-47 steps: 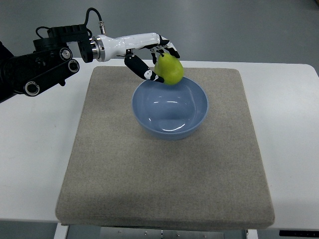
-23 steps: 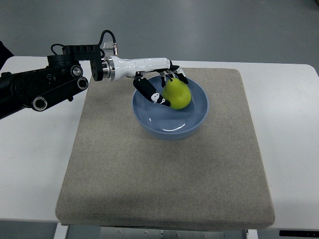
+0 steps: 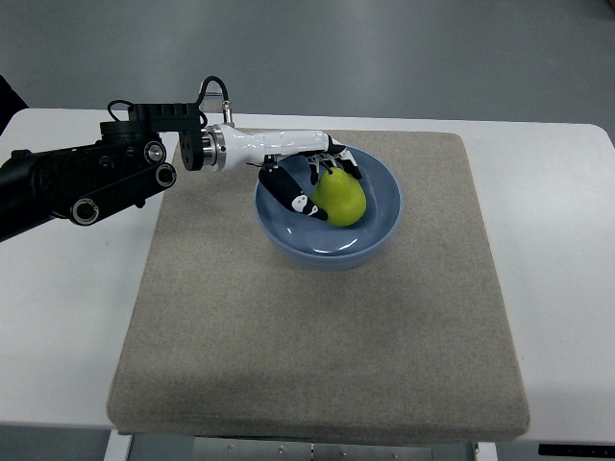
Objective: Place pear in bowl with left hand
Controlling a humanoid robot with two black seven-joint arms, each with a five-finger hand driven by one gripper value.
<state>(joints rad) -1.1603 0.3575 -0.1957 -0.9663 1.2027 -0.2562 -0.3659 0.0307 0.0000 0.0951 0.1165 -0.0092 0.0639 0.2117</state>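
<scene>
The pear (image 3: 341,197) is located inside the blue bowl (image 3: 380,226), near the bowl's middle, with its stem end directed away from the viewer. It is enclosed by the left hand (image 3: 312,182): the thumb lies along the pear's left side and the fingers (image 3: 338,165) are curled over its far side, so the fruit is held within the hollow. Whether the pear already rests on the bowl's floor cannot be determined.

The bowl stands on a grey mat (image 3: 317,336), in the mat's far half and roughly centred from left to right. The mat is laid on a white table (image 3: 58,317). A broad strip of bare mat is left on the near side of the bowl, and narrower strips are left to its left and right. The bowl's far rim lies close to the mat's far edge. Bare table surface is seen on both sides of the mat; the right side is wholly unoccupied.

The left arm (image 3: 96,178) is brought in from the left edge, above the table's far-left corner, and is reached over the bowl's left rim. Its upper part is cut off by the frame edge. The bowl's far-left rim is partly hidden by the wrist and fingers. The mat's near edge overhangs the table's near edge, and the table frame below it is only partly visible.
</scene>
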